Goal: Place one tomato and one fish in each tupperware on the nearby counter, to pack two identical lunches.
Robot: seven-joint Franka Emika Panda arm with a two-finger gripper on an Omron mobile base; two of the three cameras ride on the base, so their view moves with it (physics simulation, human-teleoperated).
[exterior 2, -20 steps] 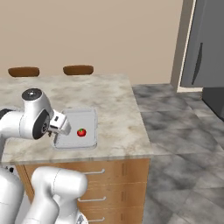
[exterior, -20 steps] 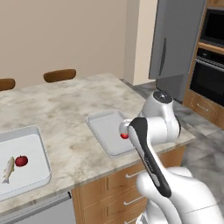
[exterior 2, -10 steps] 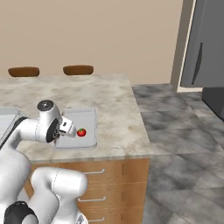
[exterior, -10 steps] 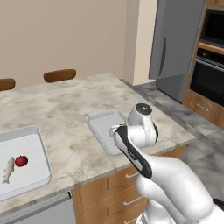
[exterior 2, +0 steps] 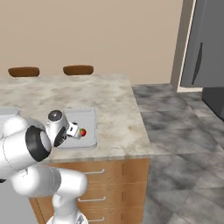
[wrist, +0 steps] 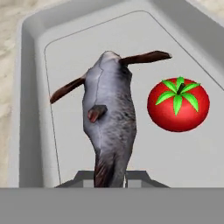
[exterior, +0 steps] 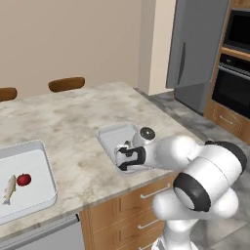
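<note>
The fish [wrist: 109, 127] hangs tail-first from the gripper [wrist: 111, 177], whose fingers are clamped on its tail, above the near tupperware [wrist: 30, 87]. Judged slippery and tapered, so a tail hold may slide; mid-body offers a firmer hold. A tomato [wrist: 178, 105] lies in the tray at the fish's 3 o'clock. A second tupperware [exterior: 24, 195] on the counter [exterior: 73, 127] holds another fish [exterior: 9, 188] and tomato [exterior: 24, 179].

The counter [exterior: 73, 127] top is marbled beige-grey stone, smooth and matt; its drawer fronts [exterior 2: 109, 175] are wood with silvery metal handles. The tupperware [wrist: 30, 87] looks smooth grey plastic. The tomato [wrist: 178, 105] is glossy; the fish [wrist: 109, 118] dull grey.
</note>
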